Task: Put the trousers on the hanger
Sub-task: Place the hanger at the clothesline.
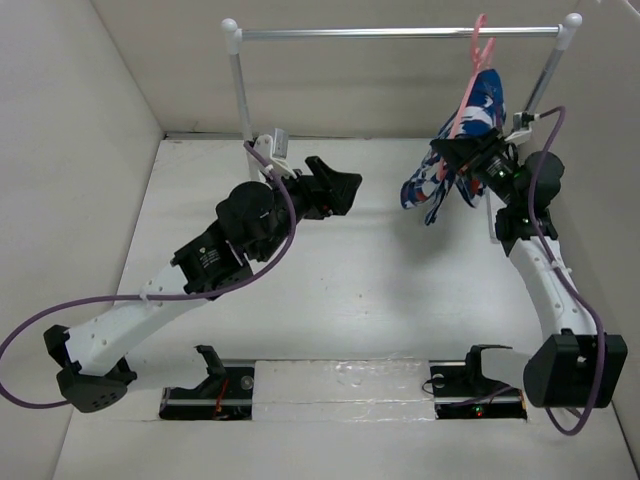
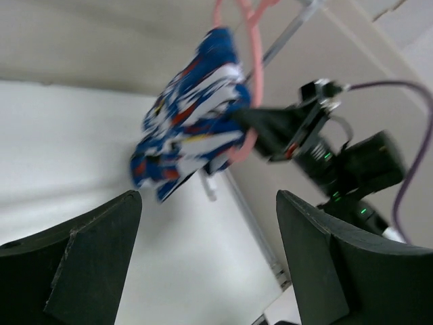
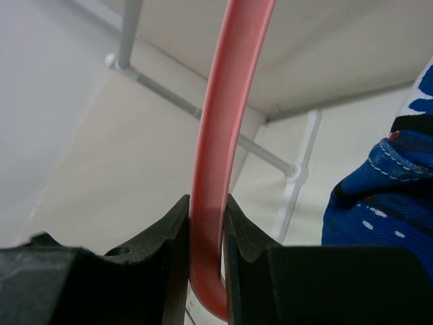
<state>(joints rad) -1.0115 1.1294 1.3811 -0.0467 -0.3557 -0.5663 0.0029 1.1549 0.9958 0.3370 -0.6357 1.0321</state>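
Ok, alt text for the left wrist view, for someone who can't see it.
Blue patterned trousers hang bunched on a pink hanger, which the right gripper clamps. The left gripper stands open and empty in the foreground.

On my top feed I see a silver rail [image 1: 400,33] running across the back, carried by two posts with white ball caps. The left post [image 1: 241,90] stands upright, while the right post [image 1: 548,65] looks slanted from this angle. Both rise from the white table [image 1: 380,290]. A small pale bracket [image 1: 277,143] sits on my left wrist, in front of the left post. Plain beige walls [image 1: 70,150] box the table in.
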